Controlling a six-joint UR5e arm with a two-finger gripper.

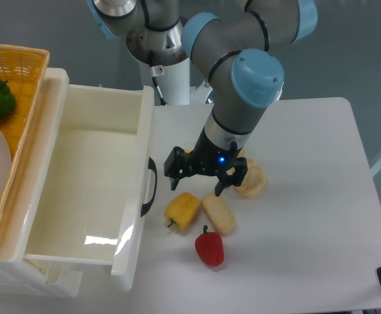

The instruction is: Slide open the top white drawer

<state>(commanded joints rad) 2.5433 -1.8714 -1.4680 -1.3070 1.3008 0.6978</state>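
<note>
The top white drawer (pixel 79 190) is seen at the left of the table (pixel 308 216), pulled well out, its deep tray exposed and apparently empty; its black handle (pixel 149 186) faces right. The sliding step is judged essentially complete. If anything, only a retreat of the arm is called for next. The gripper (pixel 198 188) hangs just right of the handle, apart from it, fingers spread, nothing held. Below it lie a yellow pepper (pixel 182 210), a bread piece (pixel 219 214) and a red pepper (pixel 209 248).

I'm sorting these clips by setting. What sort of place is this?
Probably a robot lab: an arm with a pincer over a white table, toy food like a red pepper, and an open drawer.
</note>
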